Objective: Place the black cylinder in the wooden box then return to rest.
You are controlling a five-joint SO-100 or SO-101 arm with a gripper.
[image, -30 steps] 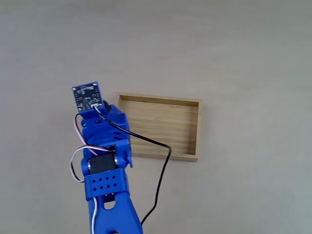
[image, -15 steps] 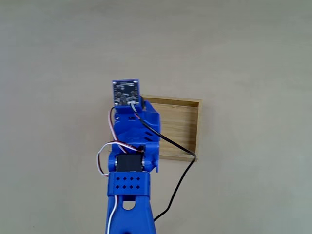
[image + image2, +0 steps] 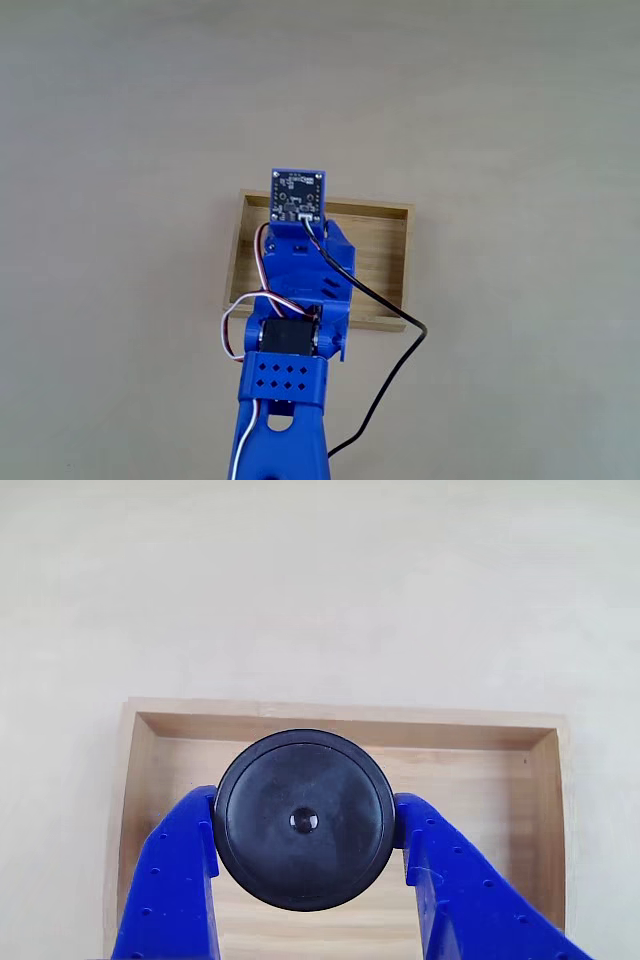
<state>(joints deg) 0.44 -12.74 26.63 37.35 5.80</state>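
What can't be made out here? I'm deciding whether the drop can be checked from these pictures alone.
- Black cylinder and gripper, fixed view: both hidden under the blue arm.
- Wooden box floor, fixed view: middle covered by the arm.
- Box's near wall, other view: cut off by the bottom edge.
- Cylinder's height above the floor: not readable in either view.

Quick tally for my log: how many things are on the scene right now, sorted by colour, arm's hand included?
Black: 1, the black cylinder, clamped in the hand.
Light wood: 1, the wooden box, below the cylinder.
Blue: 1, the hand, with the arm over the box in the fixed view.
Total: 3
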